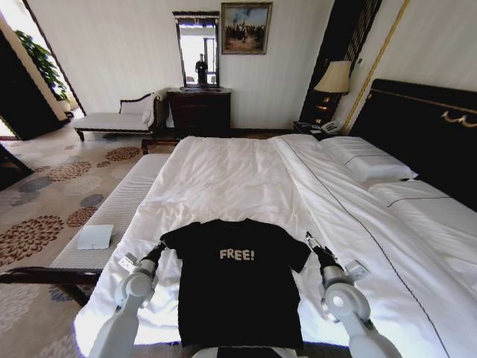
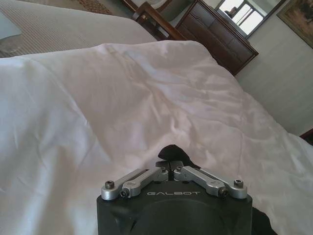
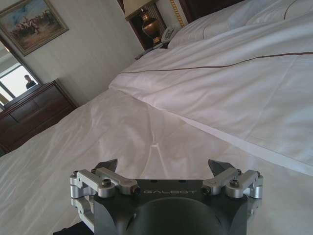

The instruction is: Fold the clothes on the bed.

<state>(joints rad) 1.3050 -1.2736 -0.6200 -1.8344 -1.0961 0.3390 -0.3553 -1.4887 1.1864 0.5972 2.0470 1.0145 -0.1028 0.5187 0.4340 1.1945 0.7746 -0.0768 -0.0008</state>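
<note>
1. I am looking down at the T-shirt (image 1: pixel 238 287), lying flat and chest-up at six o'clock in the head view, on the near end of the bed (image 1: pixel 246 183). The "FREE!" lettering is reading upright to me, the collar pointing toward twelve o'clock.

2. My left gripper (image 1: pixel 159 248) is sitting at the shirt's left sleeve, at about nine o'clock from the lettering. In the left wrist view the left gripper (image 2: pixel 170 166) is drawn in tight, the fingertips (image 2: pixel 165 169) meeting with a bit of black cloth peeping out just beyond them. I am judging that it is pinching the sleeve edge.

3. My right gripper (image 1: pixel 311 240) is hovering by the right sleeve, at about three o'clock from the lettering. In the right wrist view the right gripper (image 3: pixel 166 169) is spread wide, with white sheet between the fingers (image 3: pixel 218 168) and nothing gripped.

4. Progress, as I am reading it: the shirt is spread out full and smooth, both sleeves out, no fold made yet. The folding is barely starting; one side seems gripped, the other is not, and every fold is left to do.

5. A dresser (image 1: pixel 200 112) is standing far off at twelve o'clock, well apart from the work.
</note>
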